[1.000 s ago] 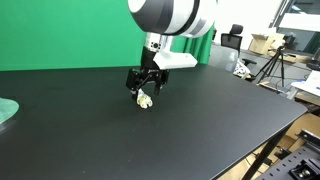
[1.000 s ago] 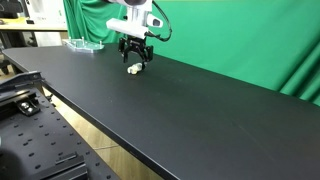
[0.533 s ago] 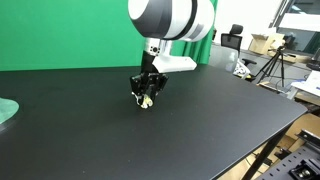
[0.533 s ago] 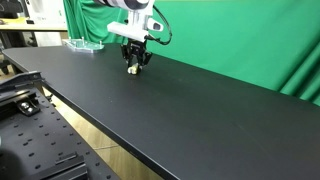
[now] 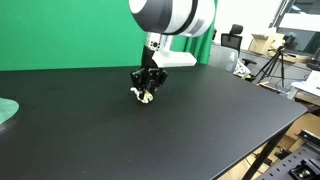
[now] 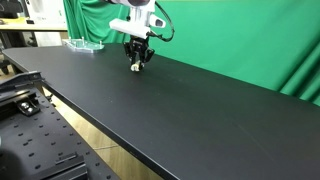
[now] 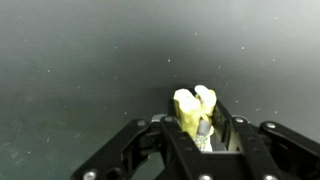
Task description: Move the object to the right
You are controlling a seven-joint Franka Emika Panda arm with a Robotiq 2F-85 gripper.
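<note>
The object is a small cream-white lump, and in the wrist view it sits pinched between my black fingers with its top poking out beyond them. My gripper is shut on the object just above the black table. Seen from the other side, my gripper holds the same pale lump close over the tabletop, near the green backdrop.
A pale green round disc lies at the table's edge in an exterior view. A clear plate with small pegs sits behind the arm. The green backdrop runs along the table's far side. Tripod and clutter stand beyond the table.
My fingers have shut on the object, which lay between open fingers a second ago. The gripper and lump have shifted slightly and sit at about the same height.
</note>
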